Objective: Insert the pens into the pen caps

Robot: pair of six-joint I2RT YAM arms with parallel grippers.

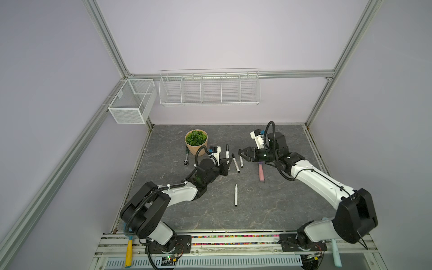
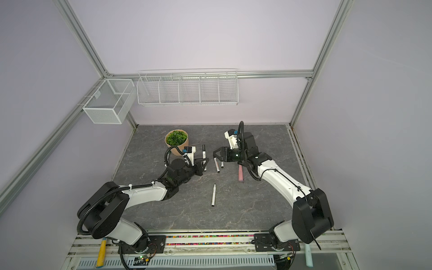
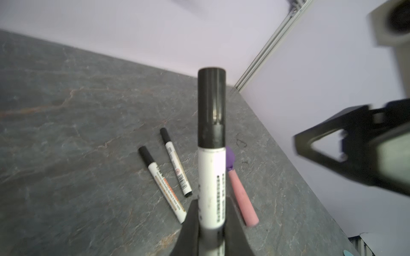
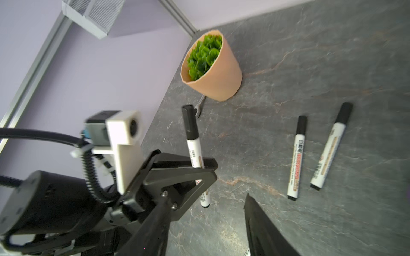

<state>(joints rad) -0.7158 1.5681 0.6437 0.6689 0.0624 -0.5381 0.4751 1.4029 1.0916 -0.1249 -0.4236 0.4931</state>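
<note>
Capped pen (image 3: 211,177) fills the left wrist view, left gripper (image 3: 211,201) clamped on its barrel, black cap (image 3: 211,106) on. Two more capped pens (image 1: 235,163) lie just right of it, mid-frame in a top view. Right gripper (image 1: 242,155) next to them, fingers spread, empty. Lone uncapped pen (image 1: 236,195) lies lower centre.

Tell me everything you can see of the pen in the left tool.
The pen is a slim white plastic-looking marker with black print along its barrel and a glossy black cap seated on its tip. The shut left tool pinches its lower barrel from both sides. It appears lifted off the grey table, cap end pointing away from the robot; nothing else seems to touch it.
</note>
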